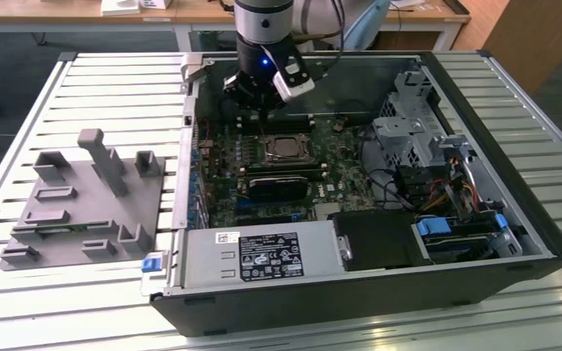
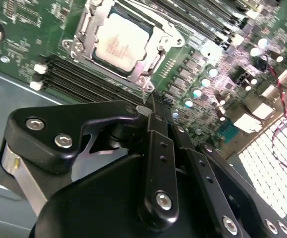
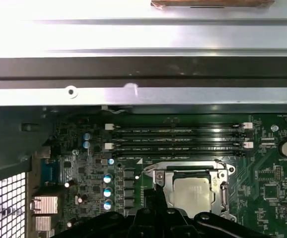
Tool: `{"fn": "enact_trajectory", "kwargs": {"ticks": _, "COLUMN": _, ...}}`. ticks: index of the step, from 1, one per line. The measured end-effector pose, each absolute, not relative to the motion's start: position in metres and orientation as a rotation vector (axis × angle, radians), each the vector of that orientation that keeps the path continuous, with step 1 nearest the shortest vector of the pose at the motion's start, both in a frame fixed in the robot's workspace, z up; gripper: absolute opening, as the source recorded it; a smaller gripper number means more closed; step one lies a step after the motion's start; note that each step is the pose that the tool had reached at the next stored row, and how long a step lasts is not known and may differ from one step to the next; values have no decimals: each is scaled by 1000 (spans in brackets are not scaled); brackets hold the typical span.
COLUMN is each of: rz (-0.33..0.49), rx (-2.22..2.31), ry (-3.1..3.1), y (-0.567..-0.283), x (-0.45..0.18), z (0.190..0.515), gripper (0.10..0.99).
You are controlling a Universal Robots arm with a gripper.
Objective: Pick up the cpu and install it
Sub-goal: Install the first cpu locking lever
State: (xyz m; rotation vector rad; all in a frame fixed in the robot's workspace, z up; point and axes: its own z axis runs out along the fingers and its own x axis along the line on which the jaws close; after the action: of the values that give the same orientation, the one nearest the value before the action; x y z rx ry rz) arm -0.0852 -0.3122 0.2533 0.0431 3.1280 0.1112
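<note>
Surface: a white slatted table (image 1: 96, 88) fills most of the exterior view, with wooden desks along the top edge.
Case: an open computer case (image 1: 359, 292) lies on its side at centre right, its green motherboard (image 1: 227, 183) facing up.
Tray: a grey tray with upright pegs (image 1: 81, 205) sits on the slats at left, apart from the case.
Cpu: the cpu (image 1: 283, 148) (image 2: 121, 42) (image 3: 192, 191) lies seated in its metal-rimmed socket frame (image 2: 81, 42) at the middle of the board.
Gripper: the gripper (image 1: 258, 110) (image 2: 151, 101) hangs just above the board, up-frame of the socket, fingers drawn together into one narrow tip, holding nothing.
Nearby: black memory slots (image 3: 176, 139) run beside the socket; a silver-grey power supply (image 1: 261, 256) and blue-tabbed drive bays (image 1: 456, 230) crowd the case's lower edge.
</note>
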Motion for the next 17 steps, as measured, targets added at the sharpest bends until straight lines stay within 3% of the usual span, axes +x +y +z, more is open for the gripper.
{"fn": "enact_trajectory", "kwargs": {"ticks": 17, "rz": 111, "rx": 42, "ry": 3128, "y": -306, "x": -107, "z": 252, "gripper": 106}}
